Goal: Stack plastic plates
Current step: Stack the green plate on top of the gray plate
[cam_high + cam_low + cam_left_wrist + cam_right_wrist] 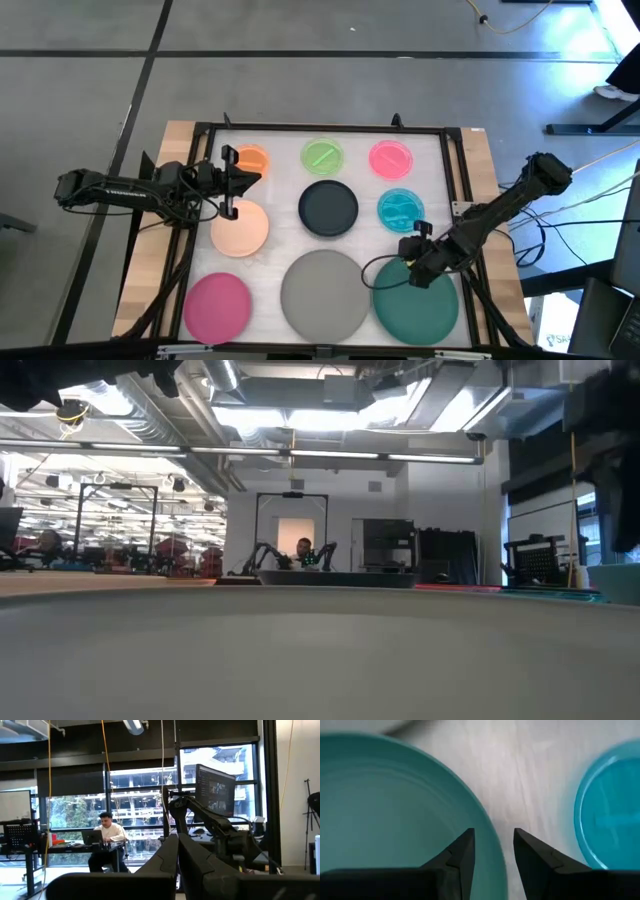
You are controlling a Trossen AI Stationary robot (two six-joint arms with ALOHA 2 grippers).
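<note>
Beside teal plate (pixel 400 208), right gripper (pixel 412 250), fingers apart

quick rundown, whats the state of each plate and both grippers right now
large grey plate: flat on table, unstacked
dark green plate: flat, right gripper at its rim
magenta plate: flat, alone
black plate: flat, alone
peach plate: flat, left gripper over its edge
orange plate: flat, partly hidden
green plate: flat
pink plate: flat
teal plate: flat
right gripper: open, straddling dark green rim
left gripper: raised
</note>
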